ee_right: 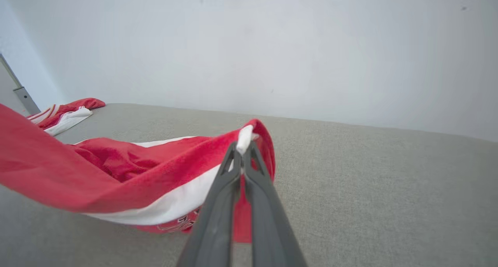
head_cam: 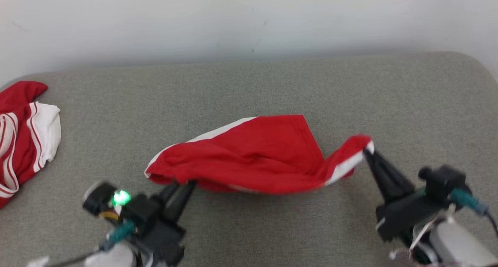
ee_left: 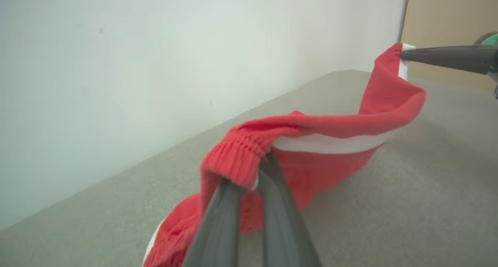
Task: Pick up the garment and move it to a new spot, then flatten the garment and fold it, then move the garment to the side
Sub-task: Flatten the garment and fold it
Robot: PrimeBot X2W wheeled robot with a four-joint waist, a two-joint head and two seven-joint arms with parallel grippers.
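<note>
The red garment (head_cam: 249, 154) with its white stripe is stretching between my two sets of fingers, its middle sagging onto the grey cushion (head_cam: 272, 84) while both ends are lifting off it. My left gripper (head_cam: 183, 187) is pinching the ribbed hem at its end, fingers drawn narrow with the cloth bunching over their tips. My right gripper (head_cam: 367, 152) is clamping the opposite corner, fingers pressed almost together on a white edge, and the cloth is rising to those tips and draping away from them toward the left fingers. Well out beyond the left fingers, on the side away from the right ones, a second red and white garment (head_cam: 27, 134) is lying crumpled at the cushion's edge. Past both sets of fingertips the pale wall (head_cam: 249, 18) is running along the back of the cushion
</note>
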